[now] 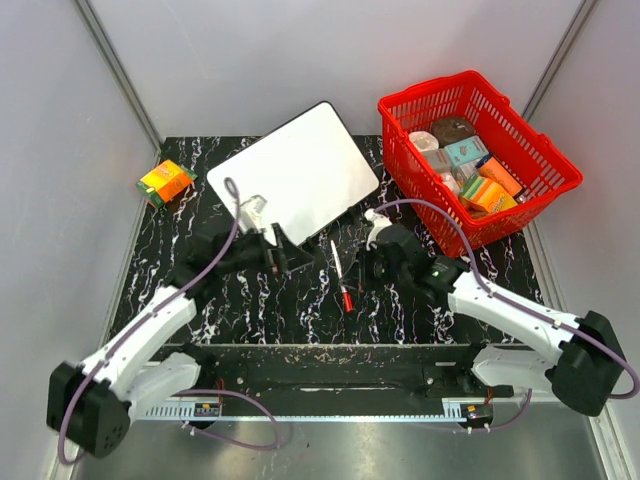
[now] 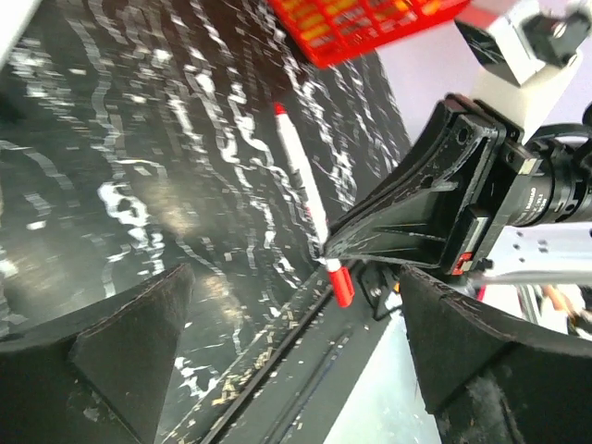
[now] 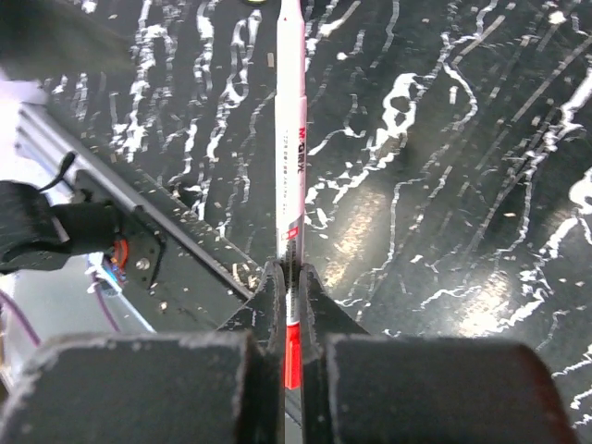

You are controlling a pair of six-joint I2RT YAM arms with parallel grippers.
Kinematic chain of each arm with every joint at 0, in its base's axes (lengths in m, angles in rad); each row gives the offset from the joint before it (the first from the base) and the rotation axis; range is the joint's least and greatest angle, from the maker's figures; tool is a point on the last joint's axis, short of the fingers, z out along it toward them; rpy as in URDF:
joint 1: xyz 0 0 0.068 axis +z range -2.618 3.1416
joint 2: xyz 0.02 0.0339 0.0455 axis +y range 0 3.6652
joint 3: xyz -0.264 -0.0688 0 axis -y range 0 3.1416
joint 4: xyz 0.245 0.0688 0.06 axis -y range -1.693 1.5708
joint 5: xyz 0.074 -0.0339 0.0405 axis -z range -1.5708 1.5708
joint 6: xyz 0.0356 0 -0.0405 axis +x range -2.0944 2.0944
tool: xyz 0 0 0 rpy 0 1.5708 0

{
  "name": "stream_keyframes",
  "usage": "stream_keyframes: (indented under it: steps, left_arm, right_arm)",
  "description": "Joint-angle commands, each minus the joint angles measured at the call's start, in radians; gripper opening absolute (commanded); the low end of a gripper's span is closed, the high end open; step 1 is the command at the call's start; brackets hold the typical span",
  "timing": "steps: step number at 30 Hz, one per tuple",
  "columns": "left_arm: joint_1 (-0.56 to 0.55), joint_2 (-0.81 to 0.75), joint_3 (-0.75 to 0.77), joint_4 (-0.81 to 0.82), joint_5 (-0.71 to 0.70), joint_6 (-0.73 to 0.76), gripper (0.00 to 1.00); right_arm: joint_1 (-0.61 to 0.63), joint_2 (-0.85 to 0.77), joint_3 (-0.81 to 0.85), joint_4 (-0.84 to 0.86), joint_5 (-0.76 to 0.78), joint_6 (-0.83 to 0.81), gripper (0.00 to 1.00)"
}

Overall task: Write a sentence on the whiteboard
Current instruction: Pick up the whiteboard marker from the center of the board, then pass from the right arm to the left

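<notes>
The whiteboard lies tilted at the back middle of the black marbled table, its face blank; the sentence is out of view. A white marker with a red cap is held up above the table in front of the board. My right gripper is shut on the marker near its red end, its jaws pinched tight round the barrel. My left gripper stands open just left of the marker, by the board's near corner, with nothing between its fingers. From the left wrist view the right gripper's black fingers meet at the marker.
A red basket full of packets stands at the back right. An orange and green box sits at the table's left edge. The metal rail runs along the near edge, on the near side of the marker's red end.
</notes>
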State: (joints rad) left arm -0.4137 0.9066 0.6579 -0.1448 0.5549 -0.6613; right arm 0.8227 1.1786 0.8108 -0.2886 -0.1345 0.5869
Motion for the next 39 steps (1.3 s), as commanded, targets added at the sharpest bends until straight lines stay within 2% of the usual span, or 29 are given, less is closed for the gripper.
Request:
stream_keyframes:
  steps: [1,5,13,16,19,20,21,24,25,27,28,30,31,32,34,36,39]
  left_arm:
    - [-0.126,0.095,0.049,0.263,0.051,-0.086,0.96]
    - [-0.174,0.196,0.062,0.353,0.030,-0.113,0.93]
    - [-0.191,0.279,0.068,0.447,0.029,-0.130,0.77]
    - [-0.195,0.316,0.071,0.497,0.045,-0.142,0.65]
    - [-0.197,0.348,0.071,0.547,0.071,-0.164,0.29]
    - [-0.198,0.359,0.072,0.550,0.076,-0.167,0.03]
    - [-0.197,0.359,0.074,0.548,0.076,-0.164,0.00]
    - [-0.197,0.336,0.069,0.510,0.056,-0.132,0.00]
    - [-0.197,0.313,0.071,0.451,0.021,-0.114,0.00]
    - [-0.197,0.287,0.088,0.368,-0.031,-0.049,0.00]
    - [-0.195,0.261,0.097,0.278,-0.088,-0.002,0.00]
    - [-0.195,0.232,0.135,0.168,-0.166,0.054,0.00]
    - [-0.195,0.201,0.149,0.069,-0.253,0.102,0.00]
    - [-0.195,0.183,0.167,0.026,-0.298,0.123,0.00]
    - [-0.194,0.114,0.175,-0.051,-0.415,0.150,0.00]
    - [-0.195,0.054,0.158,-0.061,-0.467,0.155,0.00]
    - [-0.194,-0.130,0.099,-0.010,-0.553,0.121,0.00]
  right_arm:
    - [0.003,-0.033,0.001,0.063,-0.109,-0.007,0.00]
    - [0.006,-0.077,-0.010,0.092,-0.148,0.013,0.00]
    - [0.006,-0.123,-0.028,0.105,-0.188,0.024,0.00]
    - [0.004,-0.117,-0.028,0.111,-0.205,0.024,0.00]
    - [0.004,-0.105,-0.028,0.112,-0.215,0.022,0.00]
    - [0.004,-0.106,-0.030,0.112,-0.214,0.022,0.00]
    - [0.004,-0.108,-0.032,0.114,-0.205,0.024,0.00]
    - [0.004,-0.140,-0.041,0.114,-0.153,0.030,0.24]
    - [0.004,-0.164,-0.041,0.111,-0.133,0.030,0.33]
    - [0.004,-0.187,-0.038,0.108,-0.078,0.022,0.43]
    - [0.004,-0.207,-0.033,0.102,-0.061,0.014,0.54]
    - [0.004,-0.229,-0.015,0.085,0.004,0.010,0.63]
    - [0.004,-0.246,-0.006,0.078,0.021,-0.001,0.70]
    - [0.004,-0.255,0.001,0.071,0.059,-0.004,0.84]
    - [0.004,-0.278,0.005,0.072,0.079,-0.010,0.98]
    - [0.003,-0.292,0.008,0.081,0.084,-0.016,1.00]
    - [0.003,-0.315,0.004,0.124,0.062,-0.012,1.00]
